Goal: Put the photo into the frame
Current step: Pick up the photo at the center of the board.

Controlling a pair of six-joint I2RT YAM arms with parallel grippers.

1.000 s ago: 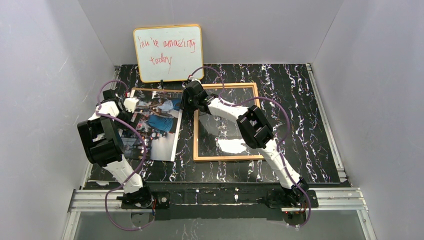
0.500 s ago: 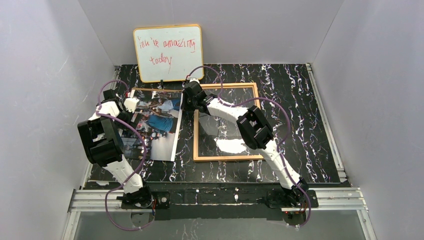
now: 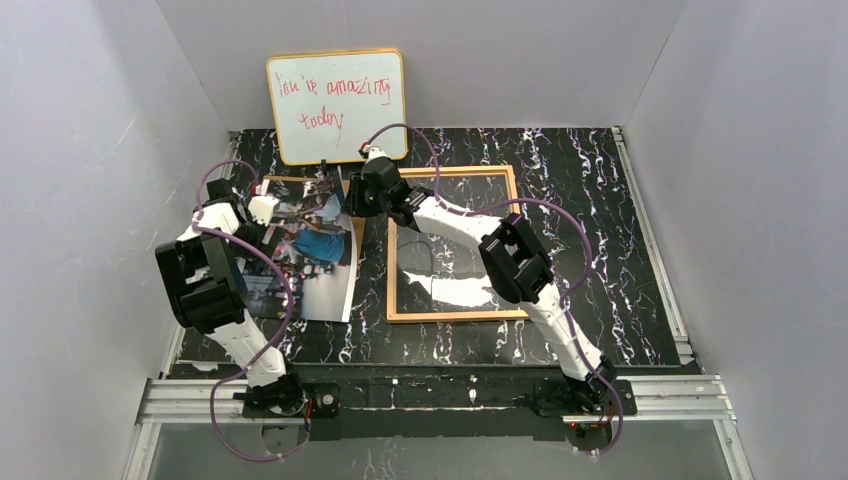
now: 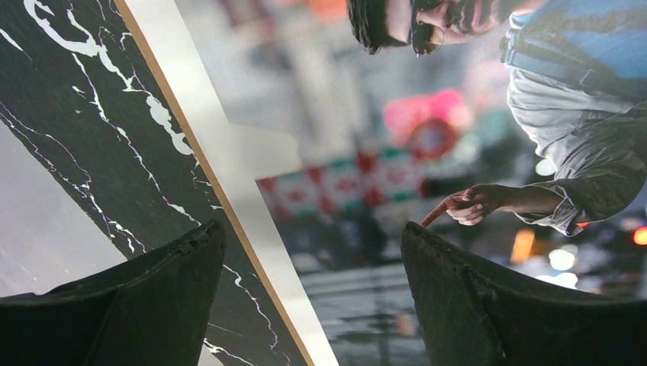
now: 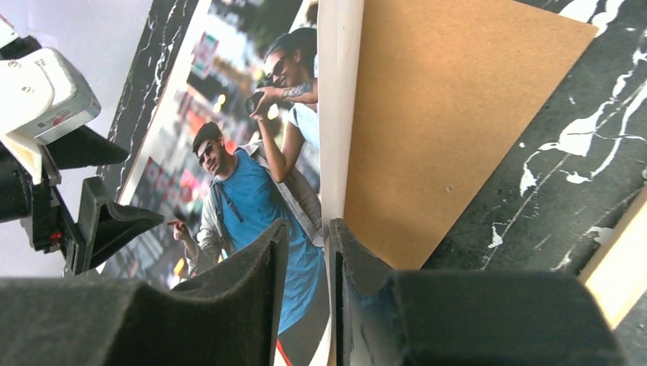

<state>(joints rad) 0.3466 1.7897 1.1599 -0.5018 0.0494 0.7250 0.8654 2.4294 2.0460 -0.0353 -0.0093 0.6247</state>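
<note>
At 9 o'clock from the frame [image 3: 455, 316], my right pincer [image 5: 308, 229] is slightly open around the white edge of the photo [image 5: 229, 175], tilted up off the fibreboard back [image 5: 427, 114], while my left pincer [image 4: 313, 236] stands open over its opposite edge; insertion, I judge, is yet to begin.

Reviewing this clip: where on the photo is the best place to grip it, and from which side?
The photo is best taken by its thin white right edge, approached from the frame side. That edge stands lifted off the fibreboard back, so fingers fit either side of the sheet; the rest looks flat. The right end effector is slightly open there.
</note>
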